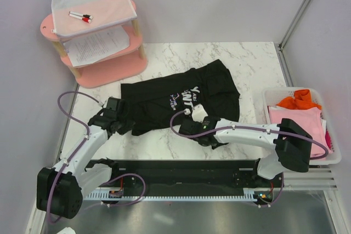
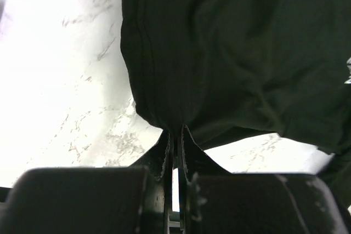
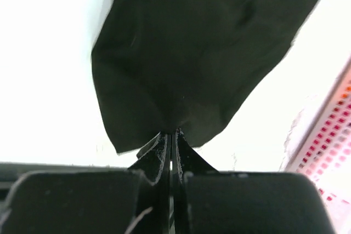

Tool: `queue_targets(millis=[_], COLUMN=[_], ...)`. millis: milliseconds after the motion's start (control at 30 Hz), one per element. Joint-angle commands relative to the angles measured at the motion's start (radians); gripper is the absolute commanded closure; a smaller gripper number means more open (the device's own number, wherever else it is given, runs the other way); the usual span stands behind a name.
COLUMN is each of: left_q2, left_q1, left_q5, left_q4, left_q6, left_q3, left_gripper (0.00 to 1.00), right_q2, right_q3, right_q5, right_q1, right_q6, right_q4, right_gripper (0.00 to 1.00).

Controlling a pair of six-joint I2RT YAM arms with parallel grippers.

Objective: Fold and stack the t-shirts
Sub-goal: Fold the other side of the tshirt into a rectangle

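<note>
A: Shirt placement, black shirt [image 1: 164, 108]?
B: Spread on the tabletop [image 1: 249, 64]. Left claw [image 2: 175, 135] and right claw [image 3: 171, 134] each pinch its near edge, probably so both can lift it into a fold.

One black t-shirt [image 1: 164, 102], one pink t-shirt [image 1: 296, 122], one orange t-shirt [image 1: 296, 100].

Unreadable or cropped
Lettering [image 1: 184, 98] on the black t-shirt [image 1: 219, 89] is unreadably small — the basket [image 3: 329, 130] runs off the right wrist view.
</note>
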Motion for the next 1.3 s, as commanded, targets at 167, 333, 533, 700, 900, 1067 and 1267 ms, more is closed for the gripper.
queue_targets(millis=[167,333,533,700,900,1067,1267], left_q2=[0.055,0.078,0.086,0.101,0.158,0.266,0.382], left_q1=[0.005,0.027,0.09,0.146,0.222,0.24,0.278], left_q5=[-0.031,-0.025,0.013,0.059,0.151,0.206,0.245], left_q4=[-0.024,-0.028,-0.03,-0.022,0.01,0.053,0.079], left_q6=[0.066,0.092,0.118,0.151,0.192,0.221,0.244], left_q3=[0.157,0.211,0.235,0.244,0.249,0.27,0.318], left_gripper=[0.98,0.98,0.98,0.98,0.98,0.98,0.98], right_q2=[-0.063,-0.051,-0.034,0.007,0.072,0.153,0.257], right_q3=[0.154,0.182,0.228,0.274,0.324,0.372,0.49], right_q5=[0.192,0.184,0.132,0.088,0.028,-0.034,-0.076], right_q1=[-0.208,-0.316,-0.458,-0.529,-0.612,-0.687,-0.727], right_q6=[-0.121,-0.237,-0.337,-0.402,-0.443,-0.451,-0.469], right_q4=[0.104,0.266,0.396,0.473,0.548,0.6,0.606], right_gripper=[1.0,1.0,1.0,1.0,1.0,1.0,1.0])
